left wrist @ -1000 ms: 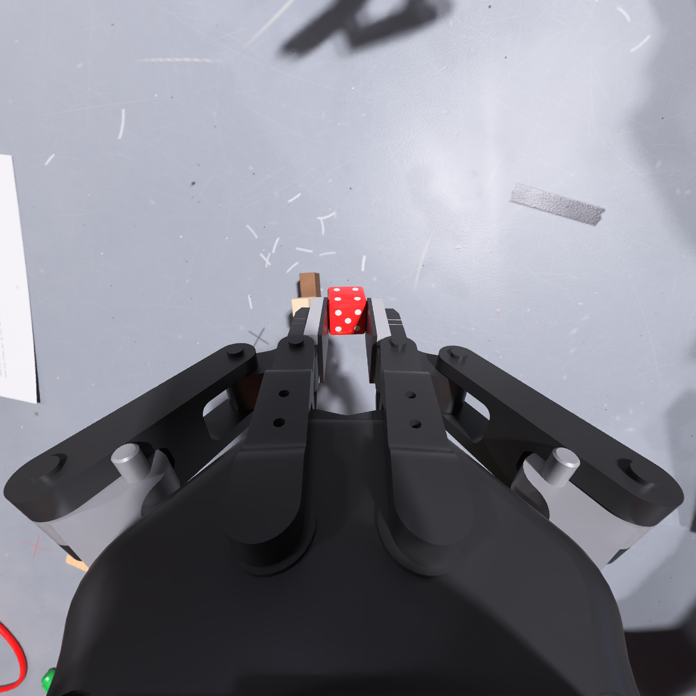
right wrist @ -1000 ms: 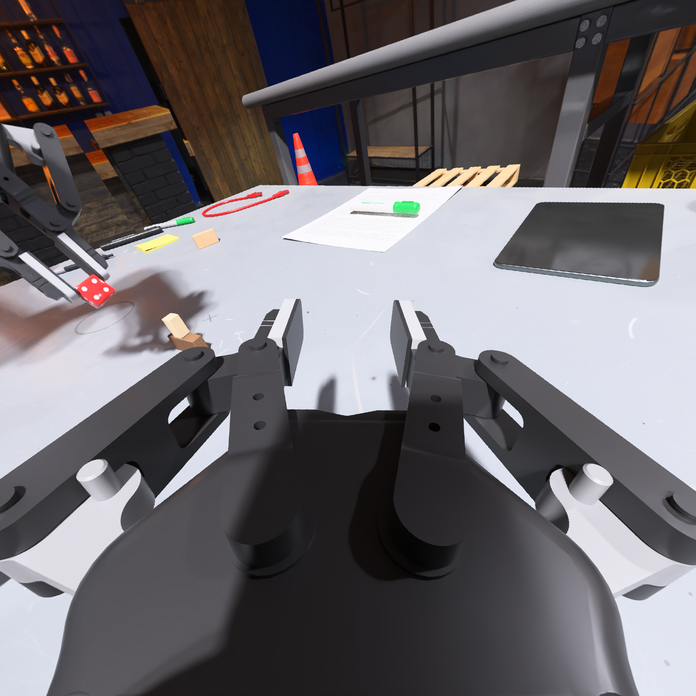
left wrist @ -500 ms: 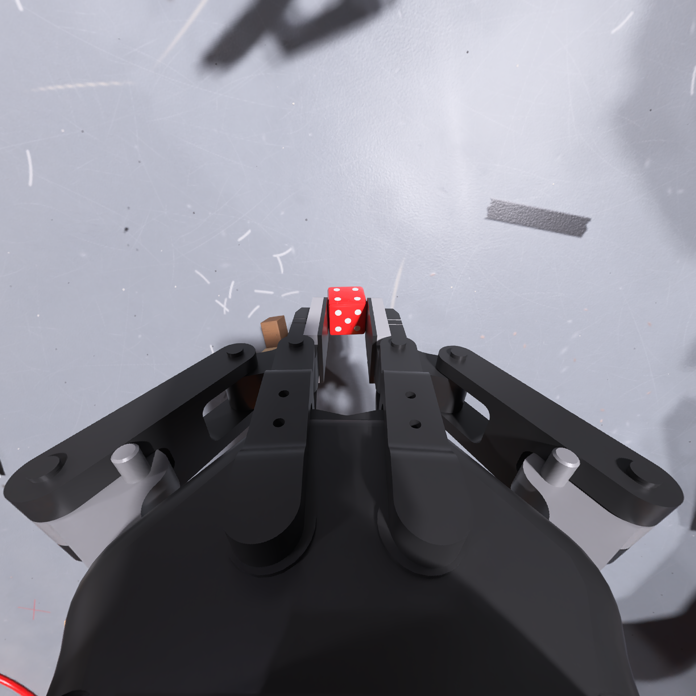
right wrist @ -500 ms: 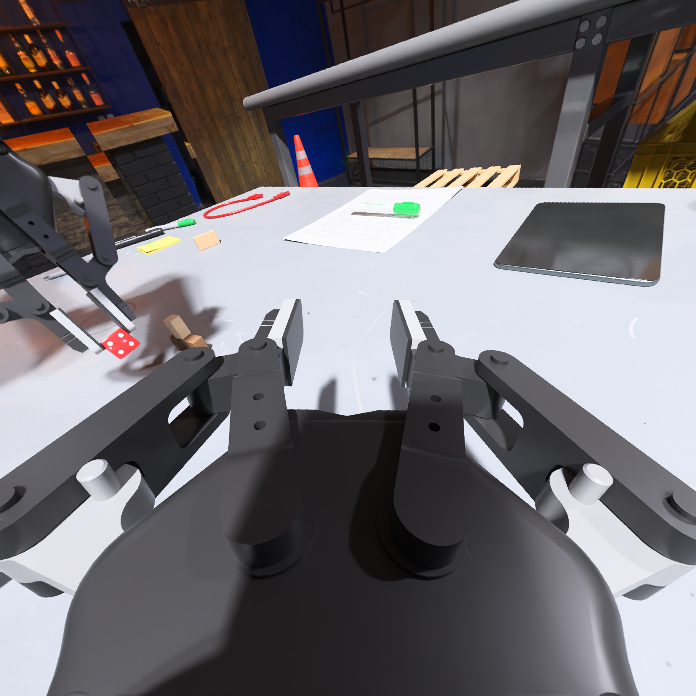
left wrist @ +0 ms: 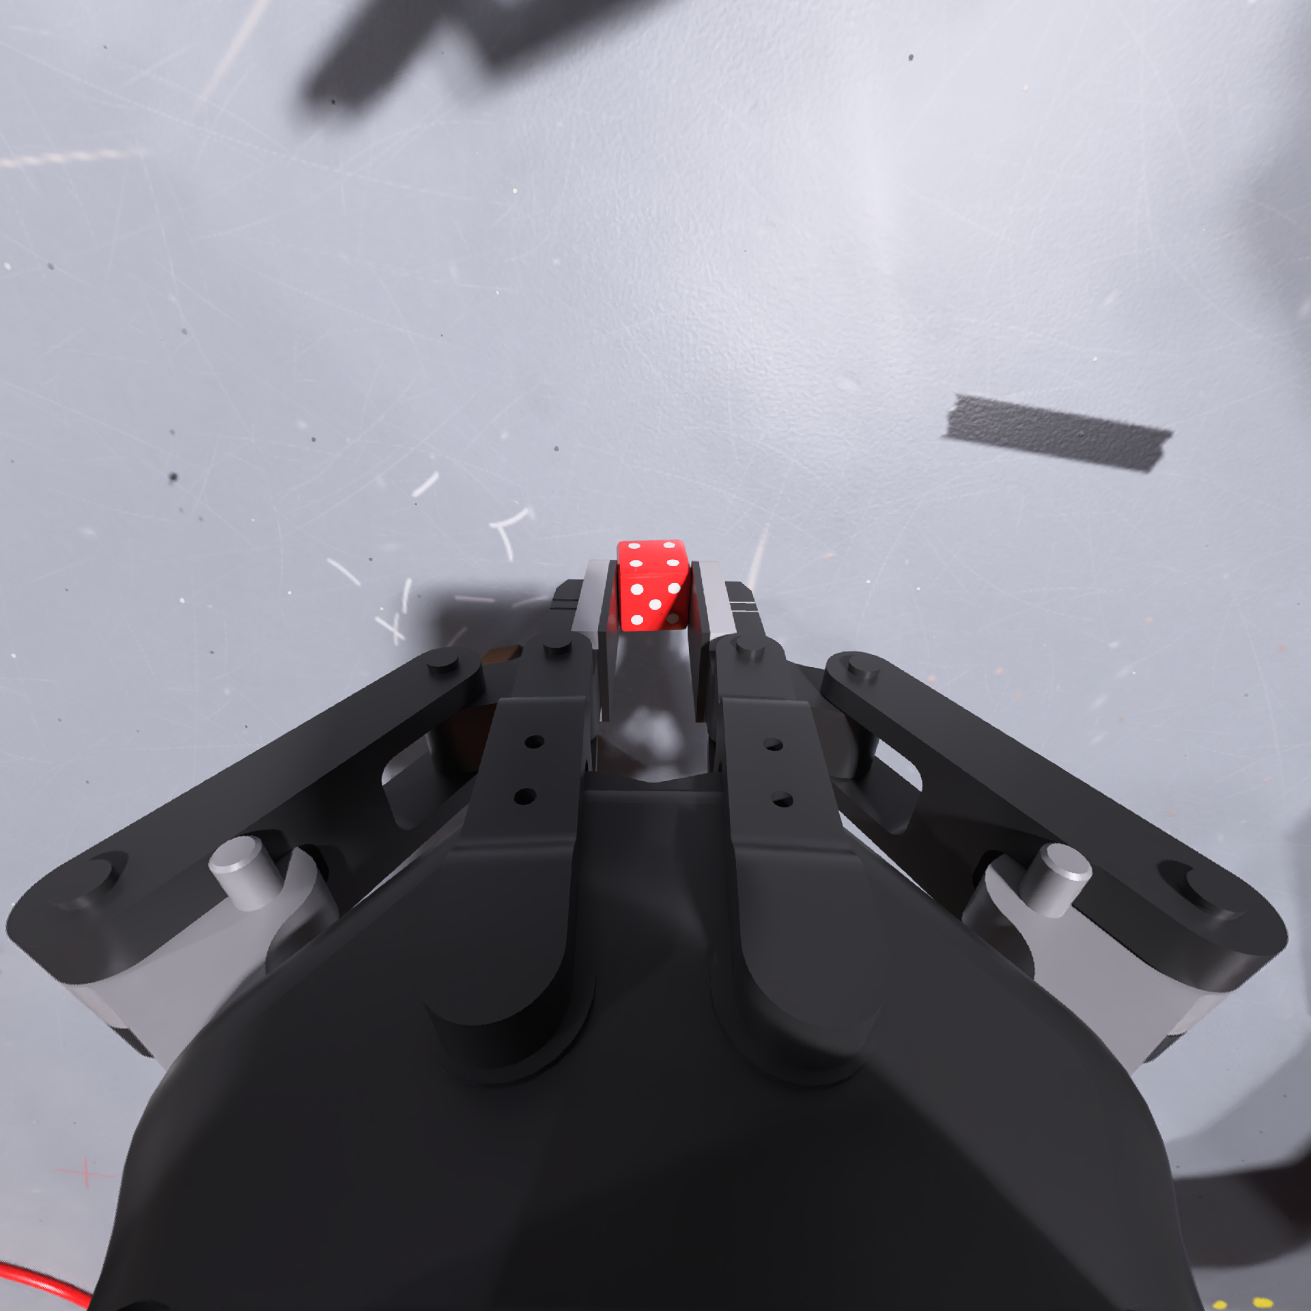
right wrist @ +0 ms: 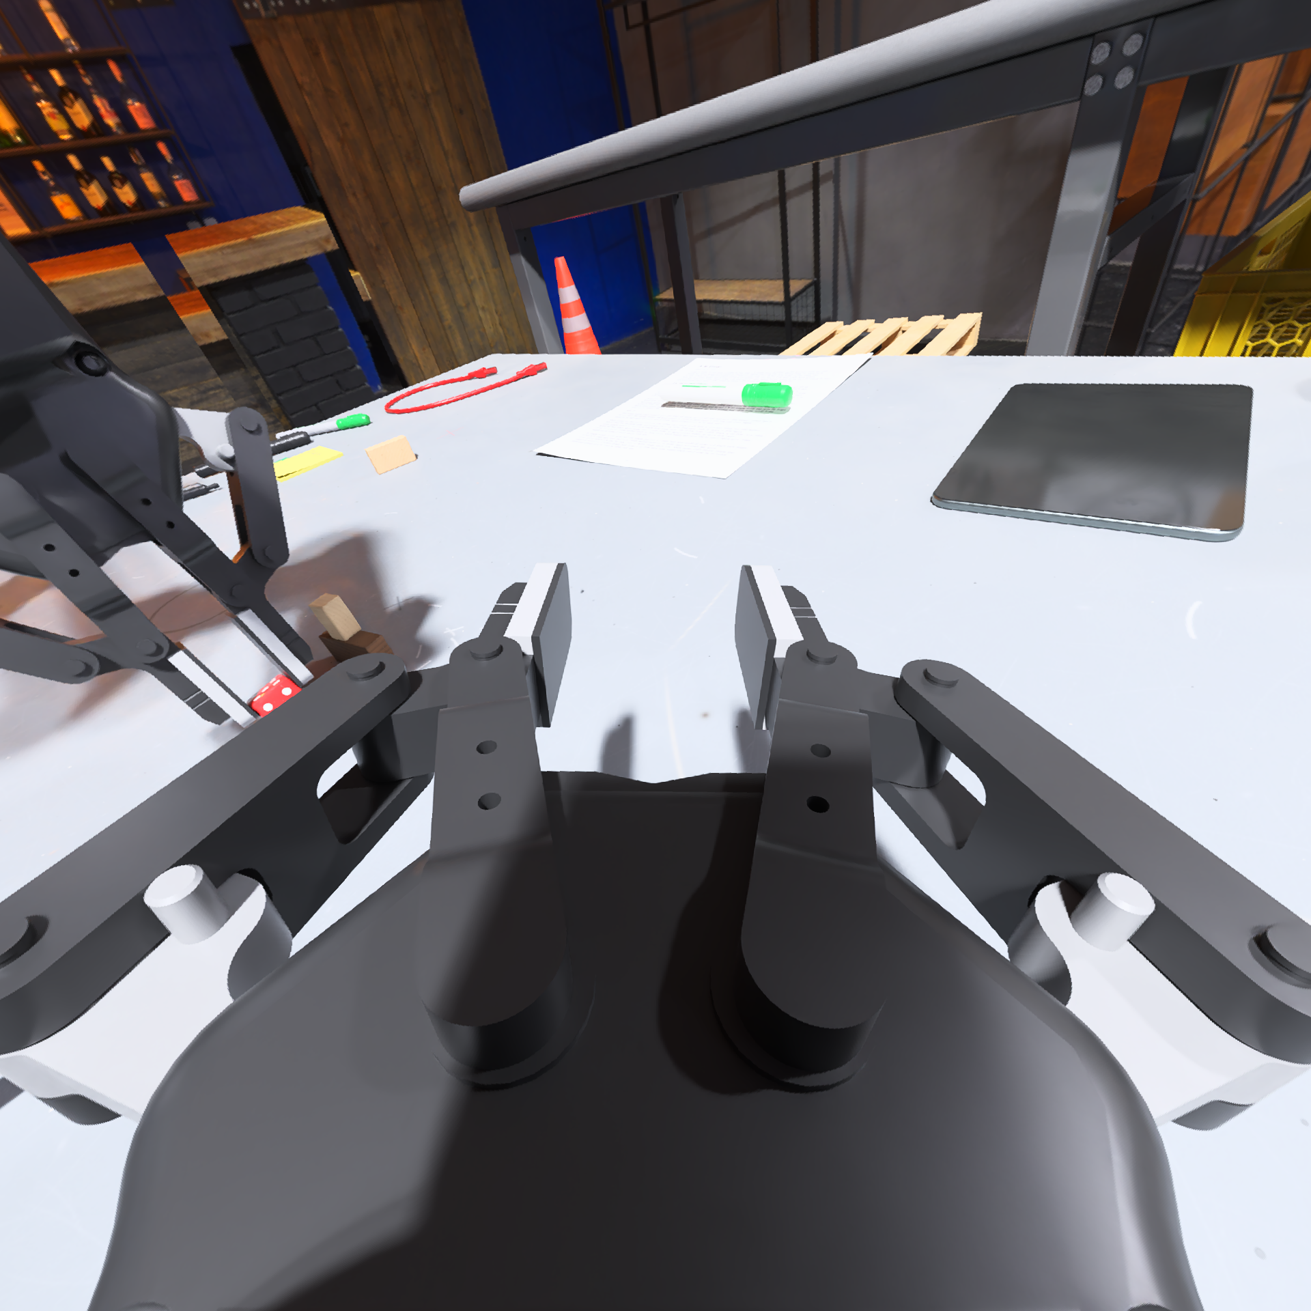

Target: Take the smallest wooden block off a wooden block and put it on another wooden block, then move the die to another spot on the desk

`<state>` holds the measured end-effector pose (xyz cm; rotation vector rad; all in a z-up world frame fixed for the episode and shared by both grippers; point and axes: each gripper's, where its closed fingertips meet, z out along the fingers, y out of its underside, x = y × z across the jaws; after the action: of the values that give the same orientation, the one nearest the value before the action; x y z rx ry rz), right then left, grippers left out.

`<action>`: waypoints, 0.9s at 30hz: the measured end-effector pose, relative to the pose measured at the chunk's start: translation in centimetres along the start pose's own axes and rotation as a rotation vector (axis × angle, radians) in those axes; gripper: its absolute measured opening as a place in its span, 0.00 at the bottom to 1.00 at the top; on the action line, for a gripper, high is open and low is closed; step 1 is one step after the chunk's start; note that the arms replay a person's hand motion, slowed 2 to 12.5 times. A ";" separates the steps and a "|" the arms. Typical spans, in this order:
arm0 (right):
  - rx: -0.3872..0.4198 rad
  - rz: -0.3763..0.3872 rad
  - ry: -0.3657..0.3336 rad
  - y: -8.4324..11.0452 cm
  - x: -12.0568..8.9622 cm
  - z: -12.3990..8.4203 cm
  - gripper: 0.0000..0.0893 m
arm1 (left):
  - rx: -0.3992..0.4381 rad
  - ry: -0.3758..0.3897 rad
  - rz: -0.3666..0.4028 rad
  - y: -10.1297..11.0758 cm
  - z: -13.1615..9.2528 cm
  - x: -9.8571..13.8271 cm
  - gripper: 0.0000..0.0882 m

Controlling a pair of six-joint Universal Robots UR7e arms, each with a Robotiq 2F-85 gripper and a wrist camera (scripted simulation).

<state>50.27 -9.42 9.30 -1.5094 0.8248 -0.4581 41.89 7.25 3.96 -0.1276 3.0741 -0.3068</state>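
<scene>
My left gripper (left wrist: 653, 589) is shut on the red die (left wrist: 653, 585) with white pips, close over the grey desk. In the right wrist view the same gripper holds the die (right wrist: 275, 694) low at the left, just in front of a small light wooden block (right wrist: 335, 616) that leans on a dark wooden block (right wrist: 362, 644). A third, tan wooden block (right wrist: 390, 452) lies farther back. My right gripper (right wrist: 653, 631) is open and empty over the desk's middle. In the left wrist view only a sliver of the dark block (left wrist: 504, 654) shows behind the left finger linkage.
A strip of grey tape (left wrist: 1057, 441) lies right of the die. At the back are a red cable (right wrist: 461, 384), a sheet of paper (right wrist: 702, 418) with a green object (right wrist: 766, 394), a yellow note (right wrist: 306, 461), pens (right wrist: 319, 429) and a dark tablet (right wrist: 1107, 454).
My left gripper has carried the die down and toward the right gripper, past the stacked blocks, close to the desk. The right gripper has not moved.
</scene>
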 end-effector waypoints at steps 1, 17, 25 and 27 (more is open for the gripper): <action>0.000 0.000 0.000 0.0 0.0 0.0 0.47 | -0.004 0.001 0.001 0.0 0.1 0.0 0.20; 0.004 0.001 -0.001 0.0 0.0 0.0 0.47 | -0.054 0.012 0.007 -0.2 1.7 -0.1 0.20; 0.004 0.001 -0.002 0.0 0.0 0.0 0.47 | -0.070 0.011 0.010 -0.1 2.1 -0.2 0.20; 0.004 0.001 -0.002 0.0 0.0 0.0 0.47 | -0.072 0.013 0.010 -0.1 2.2 -0.2 0.20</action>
<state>50.26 -9.42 9.35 -1.5056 0.8227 -0.4569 42.22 6.70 1.85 -0.1138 3.0982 -0.1980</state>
